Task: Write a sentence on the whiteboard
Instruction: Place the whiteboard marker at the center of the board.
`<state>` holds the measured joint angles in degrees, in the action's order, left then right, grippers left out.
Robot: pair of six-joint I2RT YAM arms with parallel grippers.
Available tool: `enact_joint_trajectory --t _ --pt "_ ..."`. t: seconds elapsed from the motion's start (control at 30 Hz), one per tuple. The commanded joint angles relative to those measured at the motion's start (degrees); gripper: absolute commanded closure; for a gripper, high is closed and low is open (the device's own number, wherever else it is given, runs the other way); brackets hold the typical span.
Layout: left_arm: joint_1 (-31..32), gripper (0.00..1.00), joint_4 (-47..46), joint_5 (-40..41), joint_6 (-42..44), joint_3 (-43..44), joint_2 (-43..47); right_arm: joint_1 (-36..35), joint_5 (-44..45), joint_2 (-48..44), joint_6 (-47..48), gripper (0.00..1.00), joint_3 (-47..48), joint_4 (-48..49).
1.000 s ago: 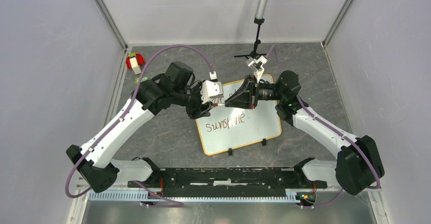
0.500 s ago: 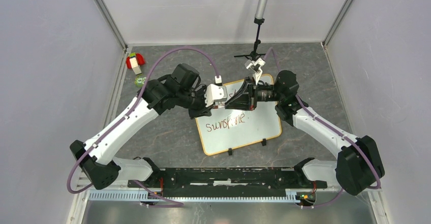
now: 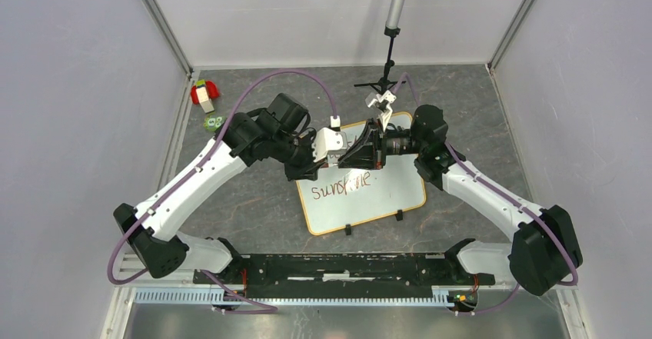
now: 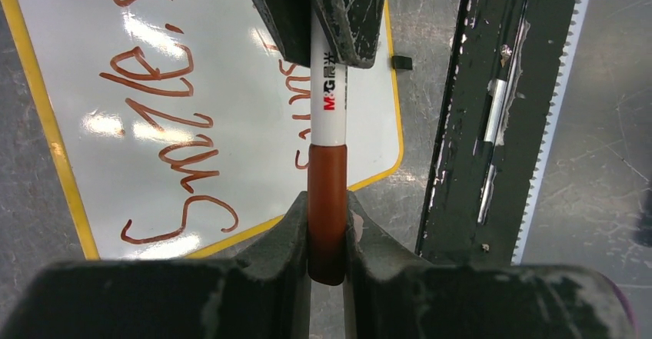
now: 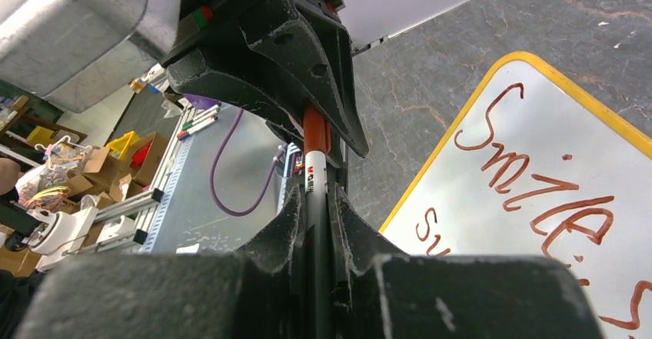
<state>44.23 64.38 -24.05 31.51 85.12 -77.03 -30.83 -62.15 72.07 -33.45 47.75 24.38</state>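
Two arms are meeting over the far part of the whiteboard (image 3: 388, 197), which is lying flat and slightly turned on the table (image 3: 254, 201) near the middle of the top view. The table is showing a dark grey, marbled surface with pale veins. Pale panel walls are closing it in on three sides, with metal posts standing in the far corners.

The left end effector (image 4: 327, 210) is clamping narrowly on the dark red cap (image 4: 327, 193) of a marker (image 4: 327, 101). The right end effector (image 5: 315, 204) is gripping the white barrel of the same marker, so both are holding it between them above the board. In the left wrist view the barrel is running straight up the frame from one grip to the other.

The sentence (image 4: 173, 124) is standing in dark red handwriting on the board. "Smile" is reading clearly in both wrist views, and "sunshine" (image 3: 340, 187) is showing in the top view just below the end effectors. Two black clips (image 3: 347, 230) are sitting on the board's lower edge.

A small red and white block (image 3: 204, 93) and a green piece (image 3: 213, 121) are lying at the upper left of the table. A grey pole (image 3: 399, 1) is hanging at the upper centre. A black rail (image 3: 346, 266) is spanning the bottom of the frame between the arm bases.
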Motion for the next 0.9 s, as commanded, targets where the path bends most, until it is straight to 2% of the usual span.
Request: enact_joint_trajectory --t 0.0,0.13,0.23,0.27,0.4,0.5,0.67,0.87 --pt "2.29 0.98 -12.29 -7.99 -3.38 6.77 -1.26 -3.70 2.13 1.49 3.08 1.00 1.87 -2.56" --pt "2.27 0.98 -12.78 -8.13 -3.93 6.93 -1.50 -4.24 2.08 2.03 3.33 1.00 2.67 -2.87" --pt "2.18 0.94 -12.63 -5.31 -3.70 6.00 -0.48 -3.90 2.36 1.82 6.97 1.00 4.27 -7.55" --pt "2.12 0.89 -11.88 -4.38 -3.03 5.63 0.14 -3.52 2.67 1.63 8.53 1.00 4.98 -9.42" --pt "1.99 0.53 -8.46 3.61 1.20 3.21 2.68 -1.45 4.21 0.48 13.03 1.00 6.35 -15.51" --pt "2.00 0.41 -7.10 6.24 2.79 1.78 4.11 -1.34 4.85 0.20 14.18 1.00 6.30 -17.11" --pt "2.35 0.40 -6.85 5.55 3.18 1.82 3.46 -1.58 3.73 0.55 11.59 1.00 5.13 -13.78" --pt "3.34 0.42 -8.01 6.77 3.10 3.04 0.90 -2.60 3.09 0.88 11.24 1.00 5.33 -13.63"
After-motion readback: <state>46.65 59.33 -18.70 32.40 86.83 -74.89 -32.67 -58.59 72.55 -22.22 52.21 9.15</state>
